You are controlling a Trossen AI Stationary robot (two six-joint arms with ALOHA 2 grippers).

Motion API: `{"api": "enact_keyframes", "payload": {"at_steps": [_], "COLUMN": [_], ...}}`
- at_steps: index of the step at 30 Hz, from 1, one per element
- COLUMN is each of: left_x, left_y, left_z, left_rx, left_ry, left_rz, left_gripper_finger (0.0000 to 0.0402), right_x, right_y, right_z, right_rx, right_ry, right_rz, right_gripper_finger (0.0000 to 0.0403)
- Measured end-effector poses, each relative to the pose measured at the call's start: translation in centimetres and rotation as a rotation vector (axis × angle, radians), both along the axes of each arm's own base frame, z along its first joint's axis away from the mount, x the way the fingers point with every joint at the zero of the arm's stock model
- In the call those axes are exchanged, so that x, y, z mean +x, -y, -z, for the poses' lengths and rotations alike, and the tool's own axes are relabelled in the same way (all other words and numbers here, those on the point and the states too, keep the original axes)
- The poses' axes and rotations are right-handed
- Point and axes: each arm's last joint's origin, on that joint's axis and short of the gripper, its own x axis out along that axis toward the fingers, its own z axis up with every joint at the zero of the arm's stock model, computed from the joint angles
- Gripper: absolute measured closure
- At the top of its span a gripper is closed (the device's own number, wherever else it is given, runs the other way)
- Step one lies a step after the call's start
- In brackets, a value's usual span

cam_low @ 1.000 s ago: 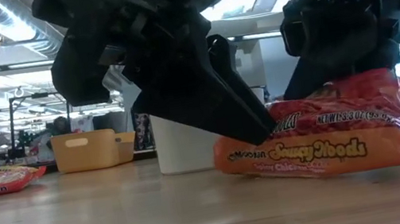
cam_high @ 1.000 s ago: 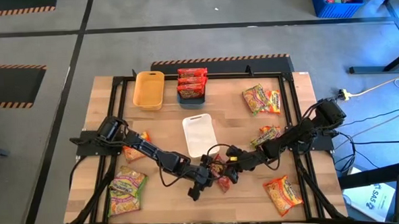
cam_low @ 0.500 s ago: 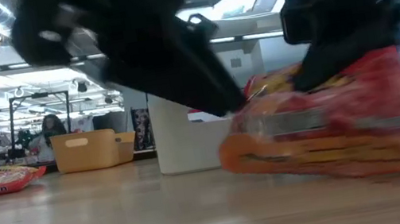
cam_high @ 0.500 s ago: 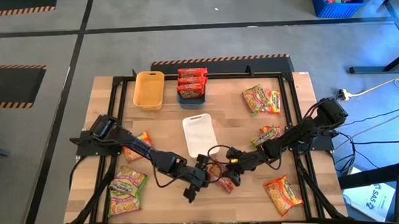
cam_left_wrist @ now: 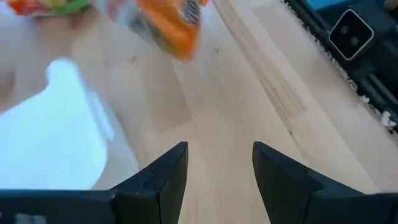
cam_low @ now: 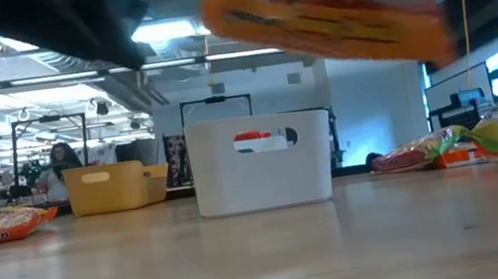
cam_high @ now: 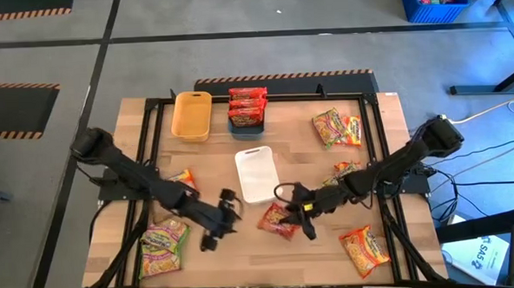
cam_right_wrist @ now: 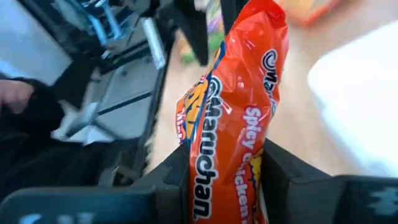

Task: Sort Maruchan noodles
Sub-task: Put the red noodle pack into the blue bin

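Observation:
My right gripper (cam_high: 295, 214) is shut on an orange-red Maruchan packet (cam_high: 276, 219), near the table's front middle. The packet also shows high in the low view (cam_low: 327, 2), well above the table. My left gripper (cam_high: 228, 211) is open and empty, to the left of that packet; its fingers (cam_left_wrist: 165, 177) point over bare wood toward the white tray (cam_left_wrist: 50, 137). Other packets lie flat on the table: green-pink ones at the right (cam_high: 336, 127) and front left (cam_high: 163, 242), and an orange-yellow one at the front right (cam_high: 364, 248). My right gripper pinches the packet between its two fingers, on the two flat faces near its right end (cam_right_wrist: 227, 168). The fingers come roughly level from the table's right and lie along the packet. The packet is held roughly flat, reaches away past the fingertips, and is lifted clear of the table.
A white tray (cam_high: 257, 174) stands at the table's middle, just behind the grippers. A yellow tray (cam_high: 191, 115) and a blue tray holding red packets (cam_high: 247, 110) stand at the back. One more packet (cam_high: 179, 180) lies under the left arm. Bare wood lies along the front edge.
My right gripper has risen with the orange-red packet, which lay on the table and now hangs clear, high in the low view. My left gripper, which was at the packet, has drawn away from it toward the table's left edge.

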Motion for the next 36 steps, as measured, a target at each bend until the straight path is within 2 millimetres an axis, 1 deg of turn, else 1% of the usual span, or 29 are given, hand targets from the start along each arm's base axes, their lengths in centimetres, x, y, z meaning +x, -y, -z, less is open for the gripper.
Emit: {"api": "enact_keyframes", "payload": {"at_steps": [4,8,11,17,21,23,26,32,36], "left_x": [-2.8,-4.8,-5.6,-5.9,-5.5,-5.3,-4.9,-4.4,-4.2], "left_y": [-1.7,-3.1,-3.9,-5.5,-6.4,-6.9,-8.2,-10.8,-12.3], "left_z": [0.0,0.2,-0.1,-0.9,-0.9,-0.9,-0.8,-0.8,-0.7], "left_rx": [-0.053,-0.062,-0.046,0.031,0.035,0.032,0.040,0.026,-0.003], "left_ry": [0.120,0.203,0.247,0.313,0.298,0.288,0.279,0.265,0.253], "left_rz": [-0.026,-0.073,-0.122,-0.194,-0.139,-0.110,-0.134,-0.189,-0.207], "left_gripper_finger": [0.0227,0.0227,0.0227,0.0227,0.0227,0.0227,0.0227,0.0227,0.0227], "right_x": [1.2,2.8,3.8,4.8,5.2,5.7,6.2,8.4,10.0], "right_y": [1.8,4.0,6.2,11.5,15.4,17.3,20.2,25.0,27.6], "right_z": [-2.6,-4.8,-6.7,-9.7,-9.9,-10.4,-10.6,-10.0,-8.2], "right_rx": [-0.138,-0.302,-0.416,-0.603,-0.662,-0.680,-0.683,-0.661,-0.627], "right_ry": [0.072,0.088,0.094,0.066,0.042,0.066,0.056,0.014,-0.084], "right_rz": [0.056,0.080,0.107,0.175,0.170,0.173,0.168,0.104,0.074], "right_gripper_finger": [0.0299,0.0297,0.0296,0.0296,0.0295,0.0295,0.0295,0.0295,0.0295]}}
